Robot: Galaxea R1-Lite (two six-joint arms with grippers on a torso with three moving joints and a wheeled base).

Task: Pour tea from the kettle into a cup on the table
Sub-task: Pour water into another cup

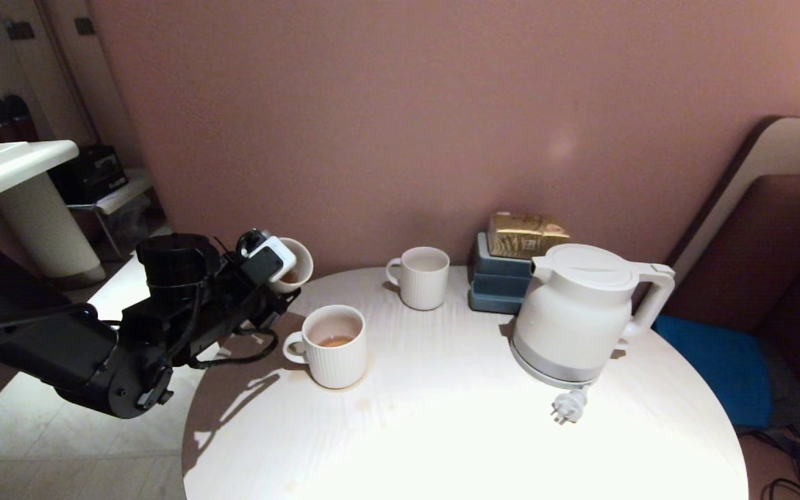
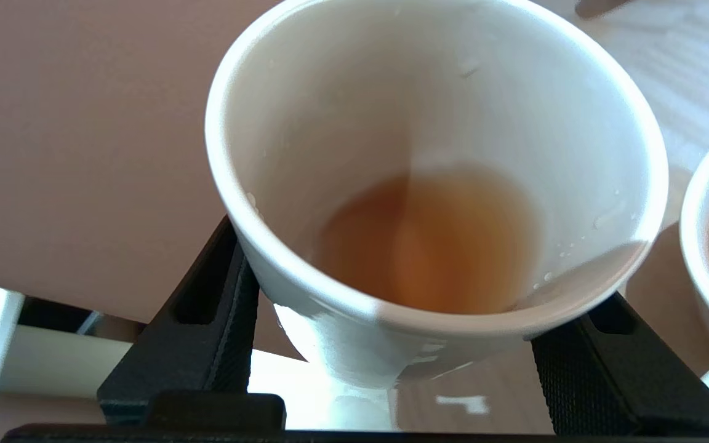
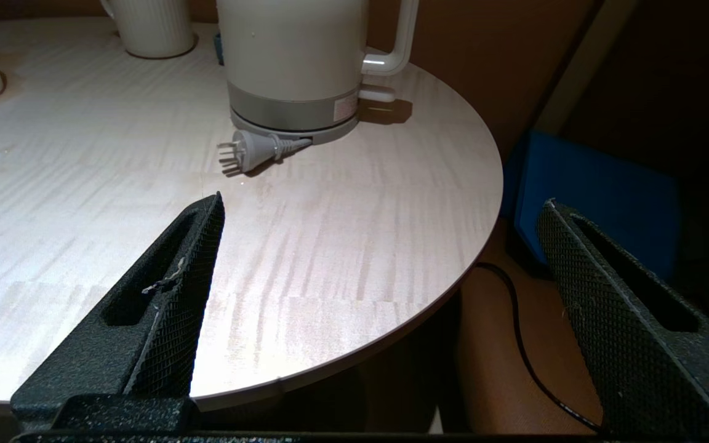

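My left gripper (image 1: 282,278) is shut on the small plain white cup (image 1: 294,267), held in the air over the table's (image 1: 442,417) far left edge. The cup tilts with its mouth towards the ribbed mug (image 1: 334,347). In the left wrist view the black fingers (image 2: 219,295) press both sides of the cup (image 2: 342,92), and amber tea (image 2: 428,240) pools in its bottom. The white kettle (image 1: 577,312) stands upright on the right of the table, lid shut, handle to the right. My right gripper (image 3: 382,203) hangs open and empty by the table's near right edge, with the kettle (image 3: 293,55) ahead of it.
The ribbed mug holds some tea; a second ribbed mug (image 1: 424,278) stands behind it. Stacked blue boxes (image 1: 497,281) with a gold packet (image 1: 525,235) sit behind the kettle. The kettle's plug (image 1: 567,406) lies on the tabletop. A blue cushion (image 1: 712,361) is right of the table.
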